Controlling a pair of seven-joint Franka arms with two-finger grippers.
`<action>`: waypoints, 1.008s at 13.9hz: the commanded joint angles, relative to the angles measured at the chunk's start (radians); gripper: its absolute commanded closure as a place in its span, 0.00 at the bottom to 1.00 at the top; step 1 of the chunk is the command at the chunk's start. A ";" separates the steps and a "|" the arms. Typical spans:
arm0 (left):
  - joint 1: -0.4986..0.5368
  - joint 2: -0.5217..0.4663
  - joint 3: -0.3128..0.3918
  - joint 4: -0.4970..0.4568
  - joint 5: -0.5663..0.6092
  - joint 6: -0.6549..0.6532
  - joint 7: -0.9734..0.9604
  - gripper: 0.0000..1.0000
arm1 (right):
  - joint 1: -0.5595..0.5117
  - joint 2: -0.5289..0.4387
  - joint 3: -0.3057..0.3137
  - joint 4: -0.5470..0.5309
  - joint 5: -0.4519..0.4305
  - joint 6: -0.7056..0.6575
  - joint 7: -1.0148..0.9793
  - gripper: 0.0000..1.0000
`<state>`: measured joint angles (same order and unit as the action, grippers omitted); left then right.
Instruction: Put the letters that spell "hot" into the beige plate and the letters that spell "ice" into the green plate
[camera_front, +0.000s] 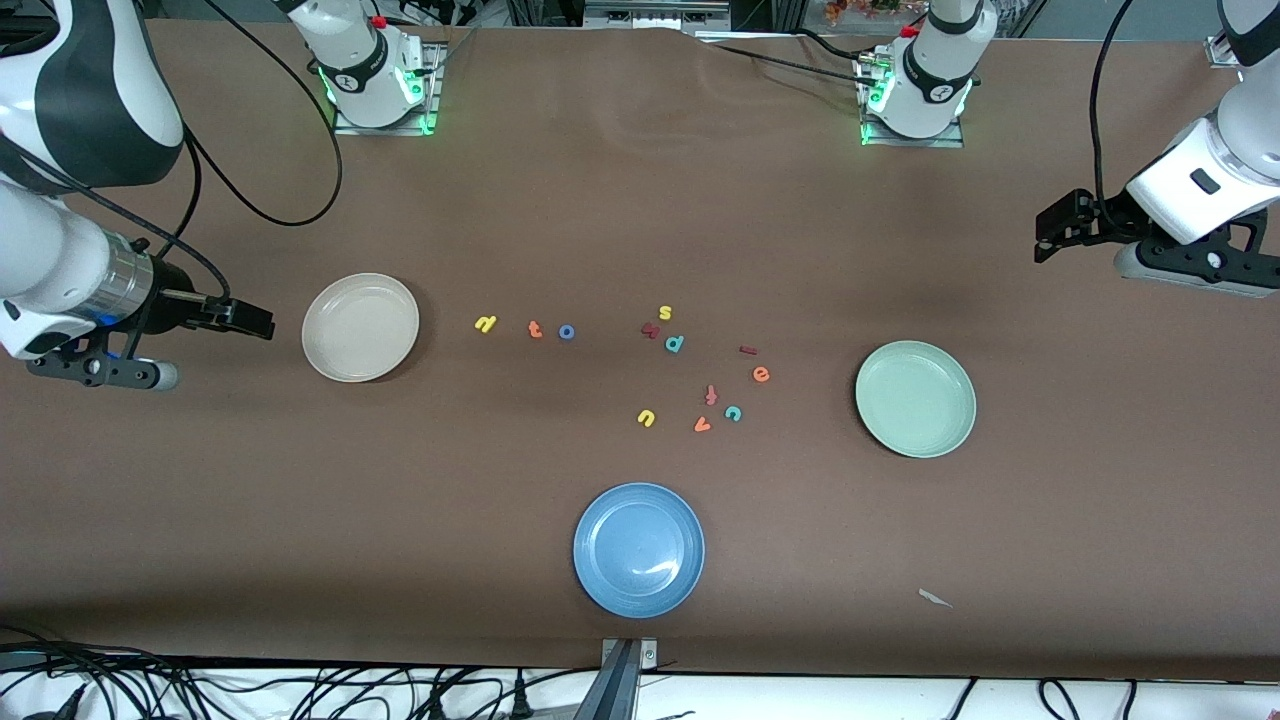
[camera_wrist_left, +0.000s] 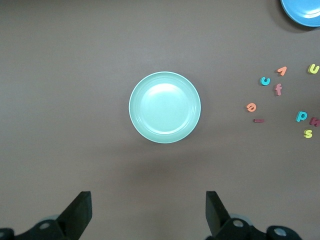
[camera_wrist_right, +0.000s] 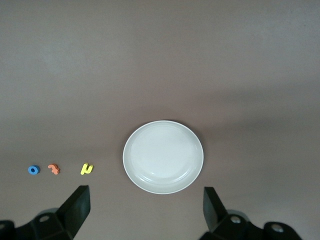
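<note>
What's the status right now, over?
Left gripper and right gripper open, empty, waiting at table ends. Beige plate and green plate bare; letters all on table. Nothing blocking.

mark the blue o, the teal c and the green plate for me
blue o (camera_front: 567, 331), front view, on its ring.
teal c (camera_front: 733, 413), front view, on its curved stroke.
green plate (camera_wrist_left: 165, 107), left wrist view, on its bare floor.

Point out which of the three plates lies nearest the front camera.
The blue plate. It lies lowest in the front view, below the scattered letters, while the beige plate and the green plate lie farther away, toward the table's two ends.
</note>
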<state>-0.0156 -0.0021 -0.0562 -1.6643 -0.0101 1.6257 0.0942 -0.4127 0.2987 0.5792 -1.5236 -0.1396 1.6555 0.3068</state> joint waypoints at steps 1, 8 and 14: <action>0.003 -0.001 -0.004 0.026 0.009 -0.020 0.015 0.00 | -0.005 -0.010 0.004 0.010 0.014 -0.022 0.015 0.00; -0.003 -0.001 -0.005 0.029 0.009 -0.023 0.015 0.00 | -0.006 -0.010 0.002 0.023 0.017 -0.028 0.025 0.00; -0.009 -0.001 -0.007 0.031 0.009 -0.029 0.015 0.00 | -0.008 -0.010 0.001 0.022 0.020 -0.023 0.025 0.00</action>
<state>-0.0211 -0.0023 -0.0610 -1.6542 -0.0101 1.6248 0.0946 -0.4143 0.2981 0.5788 -1.5081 -0.1396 1.6451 0.3194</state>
